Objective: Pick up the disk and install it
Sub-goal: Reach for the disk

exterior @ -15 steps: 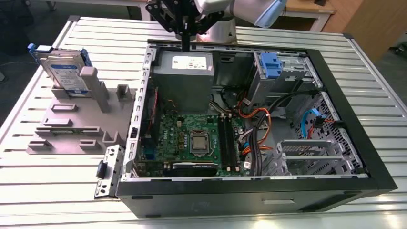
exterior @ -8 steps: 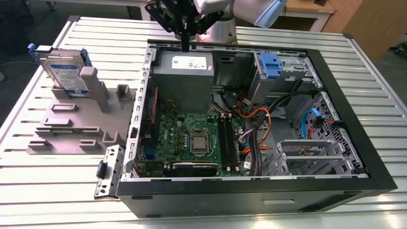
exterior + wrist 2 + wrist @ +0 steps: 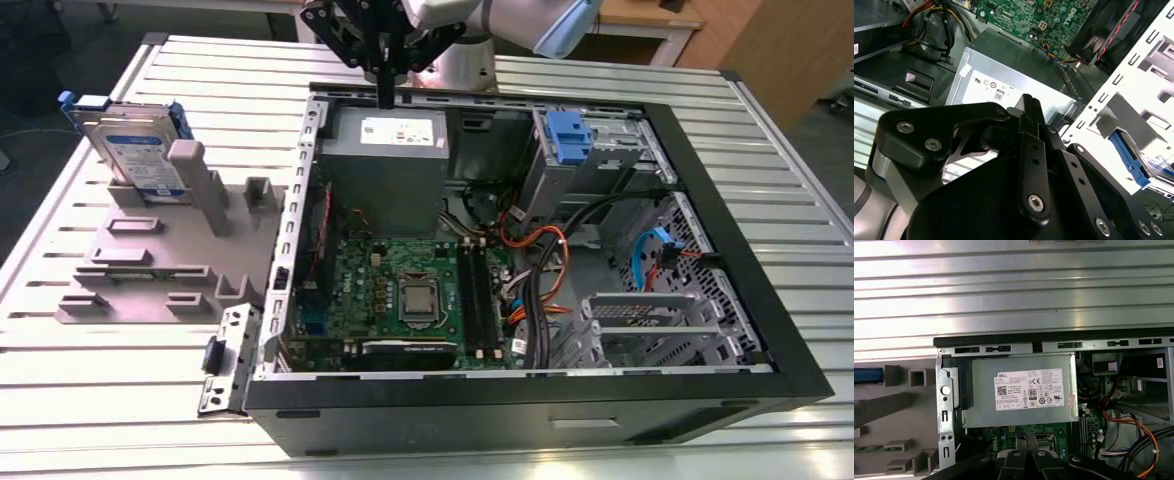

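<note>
The disk [image 3: 138,152], a silver drive with a white-and-blue label in a blue carrier, stands on edge in a grey holder [image 3: 160,250] at the exterior view's left, outside the computer case. Its blue edge also appears in the first wrist view, disk [image 3: 866,375], and in the second wrist view, disk [image 3: 1128,156]. My gripper [image 3: 387,97] hangs over the far wall of the case, just above the power-supply box, well to the exterior view's right of the disk. Its fingers are shut with nothing between them, as both wrist views show: gripper [image 3: 1027,103], gripper [image 3: 1026,438].
The open computer case [image 3: 747,250] lies on a ribbed metal table [image 3: 107,400]. Inside are a grey power-supply box [image 3: 387,160], a green motherboard [image 3: 400,290], orange and black cables [image 3: 547,270] and a drive bay with a smaller blue bracket [image 3: 567,135].
</note>
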Motion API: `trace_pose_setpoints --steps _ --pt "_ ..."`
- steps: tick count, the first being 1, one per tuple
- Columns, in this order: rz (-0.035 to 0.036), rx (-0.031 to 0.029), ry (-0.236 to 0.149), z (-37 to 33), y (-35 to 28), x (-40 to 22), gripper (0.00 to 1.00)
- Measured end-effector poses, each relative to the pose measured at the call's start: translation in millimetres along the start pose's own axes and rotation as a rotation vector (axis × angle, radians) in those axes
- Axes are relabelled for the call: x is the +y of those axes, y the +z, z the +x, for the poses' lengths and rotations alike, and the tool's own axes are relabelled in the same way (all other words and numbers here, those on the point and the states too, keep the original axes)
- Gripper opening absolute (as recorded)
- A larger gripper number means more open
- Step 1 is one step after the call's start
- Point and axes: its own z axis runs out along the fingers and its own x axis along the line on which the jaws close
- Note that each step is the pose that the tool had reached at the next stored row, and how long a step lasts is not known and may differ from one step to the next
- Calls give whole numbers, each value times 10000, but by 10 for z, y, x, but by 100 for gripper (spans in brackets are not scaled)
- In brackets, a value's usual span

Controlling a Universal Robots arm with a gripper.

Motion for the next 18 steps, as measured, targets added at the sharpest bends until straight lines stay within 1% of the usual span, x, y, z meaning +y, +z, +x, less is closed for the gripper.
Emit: trace_pose_setpoints --steps 18 --pt "0 0 1 45 1 -3 11"
